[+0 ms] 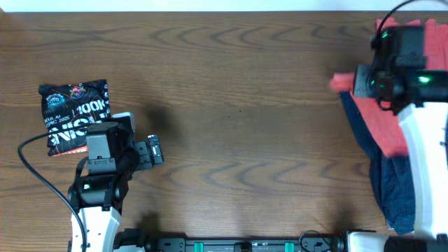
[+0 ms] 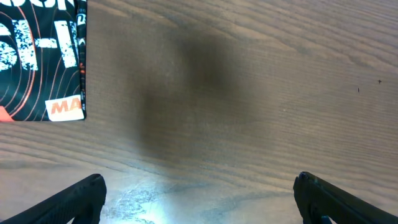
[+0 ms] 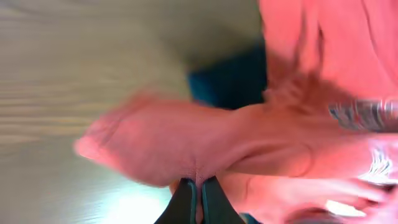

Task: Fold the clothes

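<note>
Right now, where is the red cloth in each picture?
Overhead: red cloth at the right edge, partly under the right arm.
Left wrist: not in it.
Right wrist: fills the middle and right, pinched in the right gripper.
Shared landmark: the wooden table, in all three.

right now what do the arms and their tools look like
The left arm and right arm: white links, black wrists, green lights. A black cable loops off the left arm. The left tool and right tool: black, two slim fingers.

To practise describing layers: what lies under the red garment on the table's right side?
Under the red garment, a dark blue garment shows, spilling toward the near edge. Anything else beneath is covered by cloth.
</note>
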`<state>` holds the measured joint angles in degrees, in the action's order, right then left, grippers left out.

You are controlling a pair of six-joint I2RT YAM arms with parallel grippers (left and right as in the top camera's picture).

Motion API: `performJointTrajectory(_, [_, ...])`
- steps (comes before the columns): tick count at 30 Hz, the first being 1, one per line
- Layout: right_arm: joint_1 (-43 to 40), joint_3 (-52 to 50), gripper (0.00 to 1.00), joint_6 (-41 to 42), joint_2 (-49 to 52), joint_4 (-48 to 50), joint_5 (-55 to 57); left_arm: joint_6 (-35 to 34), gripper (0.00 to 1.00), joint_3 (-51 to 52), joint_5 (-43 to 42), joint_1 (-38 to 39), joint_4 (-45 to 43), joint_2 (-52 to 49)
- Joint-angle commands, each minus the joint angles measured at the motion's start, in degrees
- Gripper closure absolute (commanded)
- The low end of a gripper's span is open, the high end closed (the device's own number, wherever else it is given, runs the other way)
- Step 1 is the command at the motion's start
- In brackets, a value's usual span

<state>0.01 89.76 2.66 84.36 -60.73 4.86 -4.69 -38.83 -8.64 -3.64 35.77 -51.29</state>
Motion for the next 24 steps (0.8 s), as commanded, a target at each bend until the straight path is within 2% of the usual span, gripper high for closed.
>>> performJointTrajectory(1, [4.4,0.7,0.99,-7.9,0.7,-2.6,-15.2,-0.5,0.02,-1.3,0.1,0.1,0.0,0.0])
performJointTrajectory(5, [12.0,-1.2,0.99,-9.2,1.4,-3.1,-21.6,-0.5,0.02,-1.3,0.1,0.1,0.0,0.0])
performJointTrajectory(11, [25.0,-2.1,0.99,-9.2,5.5,0.4,-21.9,-0.5,0.02,-1.3,0.1,0.1,-0.1,0.0])
performJointTrajectory(18, [36.1,-2.1,0.99,-8.5,15.4,18.6,-21.8,-0.5,0.02,-1.3,0.1,0.1,-0.7,0.0])
performJointTrajectory(22, [38.8,-2.1,0.98,-7.7,19.0,26.4,-18.8,-0.5,0.02,-1.3,0.1,0.1,-0.7,0.0])
performJointTrajectory(23, [38.9,-2.1,0.89,-5.7,19.1,27.2,-16.0,-0.5,0.02,-1.3,0.1,0.1,-0.7,0.0])
performJointTrajectory(24, [38.8,-2.1,0.74,-3.5,19.1,27.4,-12.7,-0.5,0.02,-1.3,0.1,0.1,-0.8,0.0])
